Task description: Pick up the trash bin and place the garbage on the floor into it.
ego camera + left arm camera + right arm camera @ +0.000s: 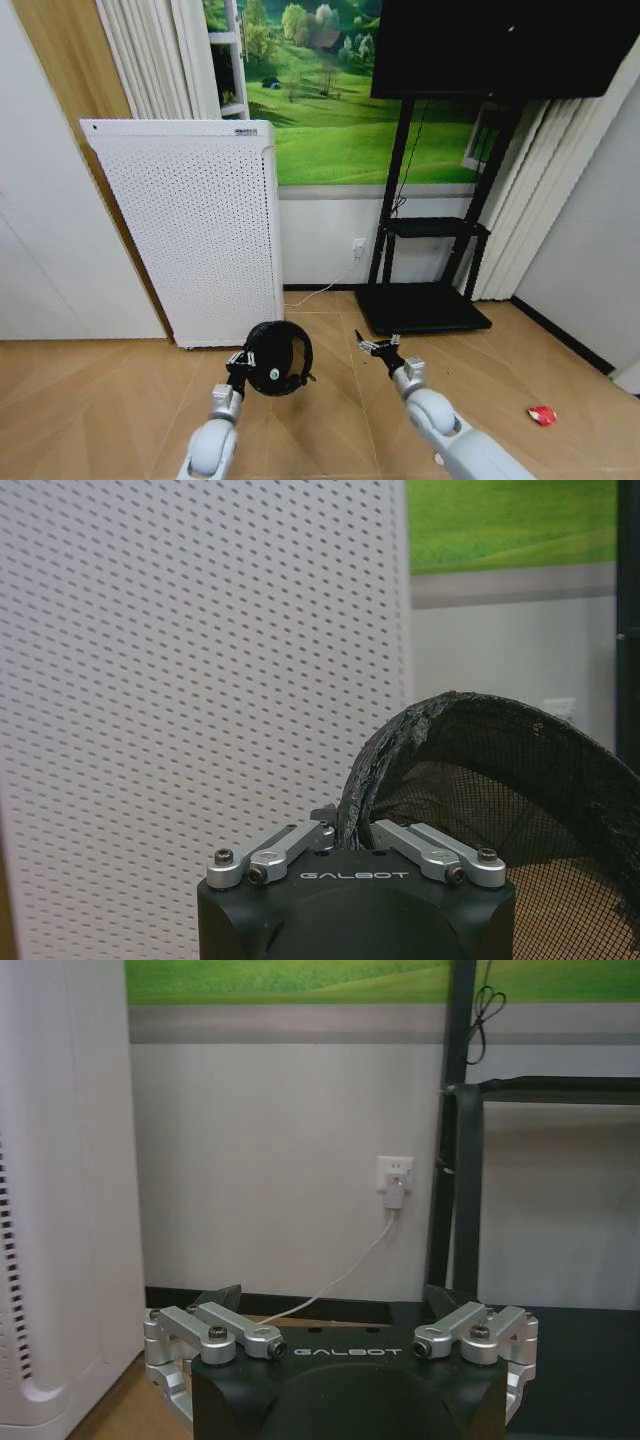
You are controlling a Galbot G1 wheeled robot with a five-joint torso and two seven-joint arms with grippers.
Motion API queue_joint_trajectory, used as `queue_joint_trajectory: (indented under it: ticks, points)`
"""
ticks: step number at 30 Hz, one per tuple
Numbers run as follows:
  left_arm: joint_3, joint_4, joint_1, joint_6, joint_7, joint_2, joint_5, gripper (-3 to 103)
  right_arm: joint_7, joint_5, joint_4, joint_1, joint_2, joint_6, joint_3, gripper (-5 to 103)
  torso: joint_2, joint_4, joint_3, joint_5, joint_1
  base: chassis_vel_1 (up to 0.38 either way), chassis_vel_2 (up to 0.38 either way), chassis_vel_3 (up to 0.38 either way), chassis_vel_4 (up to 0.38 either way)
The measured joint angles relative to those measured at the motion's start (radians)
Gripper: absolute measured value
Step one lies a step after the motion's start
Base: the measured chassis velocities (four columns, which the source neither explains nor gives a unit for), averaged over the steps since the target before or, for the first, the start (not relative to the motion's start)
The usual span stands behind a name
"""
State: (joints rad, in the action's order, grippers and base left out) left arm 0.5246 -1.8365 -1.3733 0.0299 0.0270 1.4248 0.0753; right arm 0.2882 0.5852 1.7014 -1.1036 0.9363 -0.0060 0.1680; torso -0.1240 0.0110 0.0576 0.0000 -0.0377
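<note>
While the robot faces the wall, the tall white box (190,230) stands on the left. The left tool (243,362) is clenched on the rim of the trash bin (277,357), holding it up off the floor (330,420) on its side, in front of the white box. To its right, the right tool (374,348) hangs free with its fingers spread wide, holding nothing. Far right on the floor lies a small red piece of garbage (542,415).
</note>
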Motion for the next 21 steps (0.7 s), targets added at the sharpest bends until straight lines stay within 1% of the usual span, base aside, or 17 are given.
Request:
queue_joint_trajectory:
  ticks: [1,2,3,4,6,7,10,12,13,14,15,17,21]
  points:
    - [0.000,0.000,0.000,0.000,0.000,0.000,0.000,5,0.000,0.000,0.000,0.000,0.000,0.000,0.000,100,0.000,0.0000,0.000,0.0000,0.000,0.000,0.000,0.000,0.000]
    - [0.018,-0.015,-0.013,0.003,0.000,0.001,0.000,5,0.010,0.000,-0.003,-0.002,0.001,-0.009,0.006,100,0.000,-0.0003,0.000,0.0001,0.000,0.000,0.000,0.000,0.000]
    - [0.051,-0.041,-0.037,0.009,0.000,0.004,-0.001,5,0.034,0.000,-0.003,-0.006,0.004,-0.035,0.019,100,0.000,-0.0004,0.000,0.0001,0.000,0.000,0.000,0.000,0.000]
    - [0.051,-0.041,-0.037,0.009,0.000,0.004,-0.001,5,0.034,0.000,-0.003,-0.006,0.004,-0.035,0.019,100,0.000,-0.0004,0.000,0.0001,0.000,0.000,0.000,0.000,0.000]
    - [0.105,-0.079,-0.073,0.020,0.001,0.008,0.000,5,0.077,0.009,0.002,-0.020,0.014,-0.079,0.054,100,0.000,-0.0005,0.000,0.0002,0.000,0.000,0.000,0.000,0.000]
    - [0.120,-0.094,-0.085,0.022,0.001,0.007,0.004,5,0.085,0.009,0.007,-0.034,0.018,-0.086,0.080,100,0.000,-0.0005,0.000,0.0002,0.000,0.000,0.000,0.000,0.000]
    - [0.130,-0.104,-0.091,0.022,0.002,0.007,0.008,5,0.087,0.010,0.014,-0.049,0.020,-0.090,0.103,100,0.000,-0.0004,0.000,0.0001,0.000,0.000,0.000,0.000,0.000]
    - [0.148,-0.124,-0.102,0.022,0.002,0.010,0.015,5,0.090,0.012,0.040,-0.095,0.023,-0.093,0.168,100,0.000,0.0002,0.000,-0.0001,0.000,0.000,0.000,0.000,0.000]
    - [0.148,-0.124,-0.102,0.022,0.002,0.010,0.015,5,0.090,0.012,0.040,-0.095,0.023,-0.093,0.168,100,0.000,0.0002,0.000,-0.0001,0.000,0.000,0.000,0.000,0.000]
    - [0.153,-0.131,-0.106,0.022,0.003,0.013,0.018,5,0.090,0.015,0.054,-0.117,0.025,-0.093,0.193,100,0.000,0.0005,0.000,-0.0001,0.000,0.000,0.000,0.000,0.000]
    - [0.155,-0.134,-0.109,0.022,0.003,0.015,0.019,5,0.089,0.017,0.068,-0.138,0.026,-0.090,0.213,100,0.000,0.0001,0.000,0.0001,0.000,0.000,0.000,0.000,0.000]
    - [0.160,-0.142,-0.114,0.022,0.003,0.019,0.021,5,0.082,0.019,0.095,-0.173,0.029,-0.079,0.244,100,0.000,0.0002,0.000,-0.0002,0.000,0.000,0.000,0.000,0.000]
    - [0.164,-0.153,-0.119,0.022,0.003,0.018,0.027,5,0.073,0.018,0.112,-0.197,0.036,-0.063,0.257,100,0.000,0.0001,0.000,0.0001,0.000,0.000,0.000,0.000,0.000]
